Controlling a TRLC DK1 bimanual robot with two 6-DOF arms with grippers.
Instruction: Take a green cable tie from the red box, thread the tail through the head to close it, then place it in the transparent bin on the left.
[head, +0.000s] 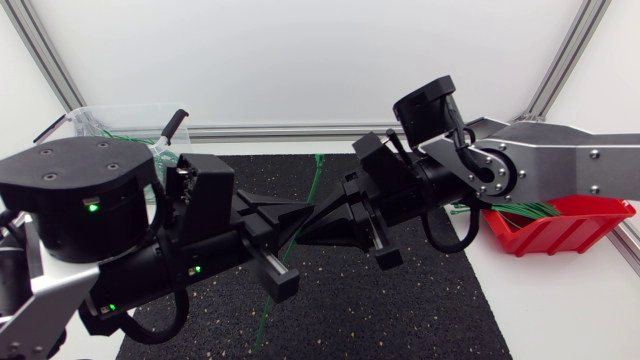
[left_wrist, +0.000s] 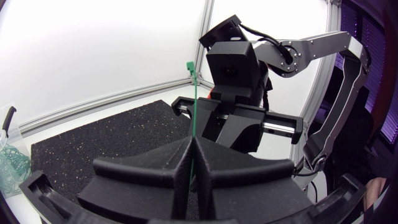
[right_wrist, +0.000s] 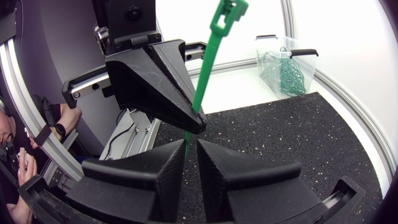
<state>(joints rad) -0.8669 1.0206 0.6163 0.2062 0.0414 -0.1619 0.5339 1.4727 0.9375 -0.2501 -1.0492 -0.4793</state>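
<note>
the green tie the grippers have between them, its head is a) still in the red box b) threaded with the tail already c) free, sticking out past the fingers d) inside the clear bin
c: the green cable tie runs straight out past the left gripper, and its head stands free with no tail through it.

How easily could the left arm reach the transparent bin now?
Probably yes: the transparent bin stands close behind the left arm, nothing between them, but its end effector is shut on the green cable tie.
</note>
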